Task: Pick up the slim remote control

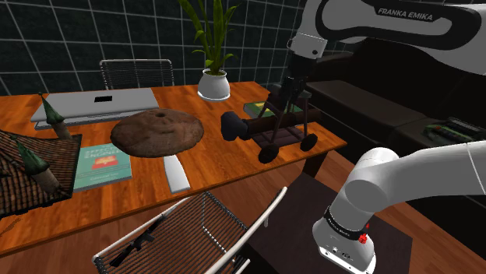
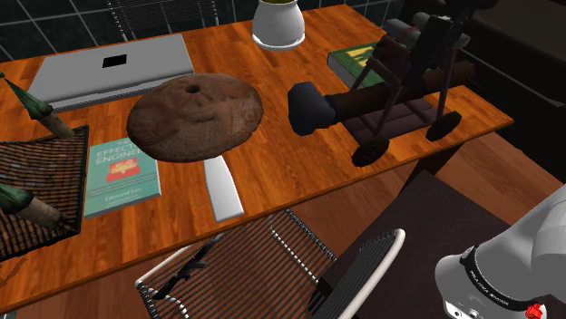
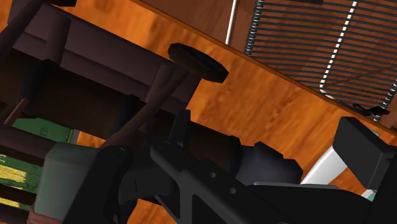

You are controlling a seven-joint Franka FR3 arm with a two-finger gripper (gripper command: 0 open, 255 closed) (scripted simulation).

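Jaws stand wide, ready for a grasp, over the cannon (image 1: 269, 126), well apart from the remote (image 1: 177, 173), which lies flat near the tabletop's (image 1: 226, 165) chair-side edge, one end by a brown disc (image 1: 157, 131).

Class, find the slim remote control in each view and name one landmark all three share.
Shoulder view: remote lies near the table's front edge, below the brown dome.
Second exterior view: remote at the front edge, beside the teal book.
Wrist view: pale strip just past the wheeled cannon's muzzle.
Shared landmark: that cannon.
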